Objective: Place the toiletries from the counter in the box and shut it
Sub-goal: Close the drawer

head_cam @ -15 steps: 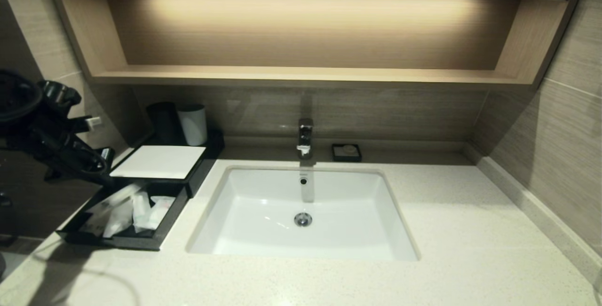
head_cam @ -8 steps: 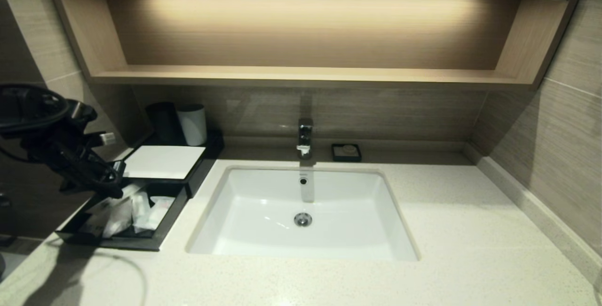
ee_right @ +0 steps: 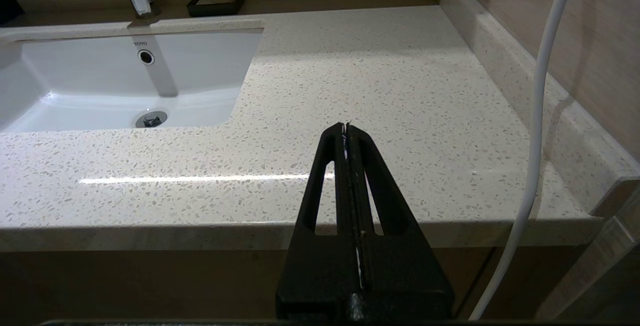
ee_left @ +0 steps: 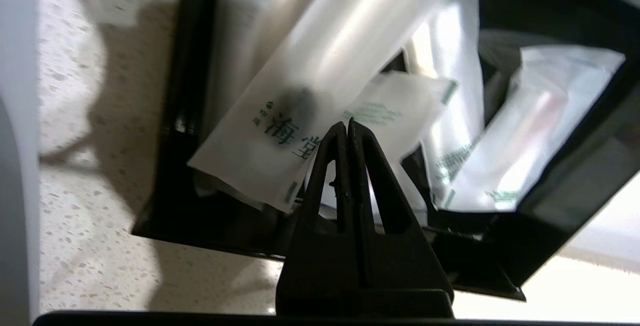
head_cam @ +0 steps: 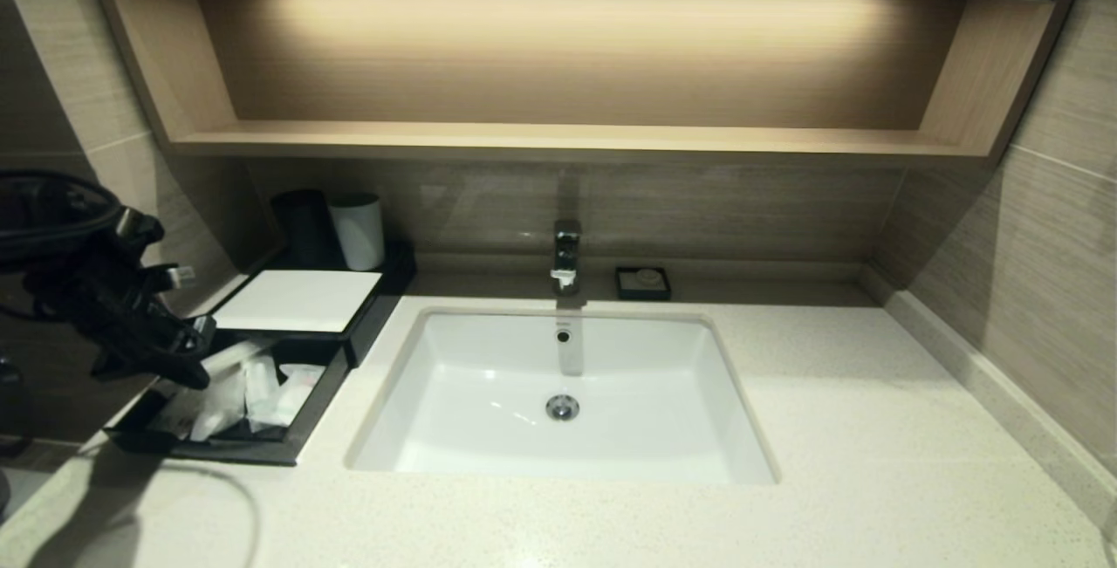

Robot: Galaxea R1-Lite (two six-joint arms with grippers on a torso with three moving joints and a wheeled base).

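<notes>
Left gripper (ee_left: 347, 124): I see its fingers pressed together with nothing between them; in the head view it hangs at the left edge of the counter, over the near left part of the pulled-out drawer (head_cam: 188, 350).
Left gripper tip: from my left wrist view the closed tip sits just in front of a long translucent packet (ee_left: 320, 80) with green characters; I cannot tell whether it touches the packet.
Toiletries (head_cam: 249, 389): all the packets I can see lie inside the drawer, piled loosely and overlapping.
Long packet: it lies slanted across the drawer, over the other packets.
Flat pouch (ee_left: 395, 115): it has a green band and sits partly under the long packet, right behind the gripper tip.
Pouch with reddish tint (ee_left: 530, 130): it lies against the far side wall of the drawer.
Box (head_cam: 297, 299): it stands at the left rear of the counter, white top panel flat, with the drawer (head_cam: 297, 441) pulled out toward me.
Counter (head_cam: 829, 428): speckled pale stone with the white sink (head_cam: 563, 393) set in the middle.
Cups (head_cam: 336, 230): one black and one white stand upright behind the box.
Soap dish (head_cam: 643, 282): small, black, just right of the faucet (head_cam: 566, 256).
Right gripper (ee_right: 346, 125): I see it closed on nothing, held in front of the counter's near edge, right of the sink.
</notes>
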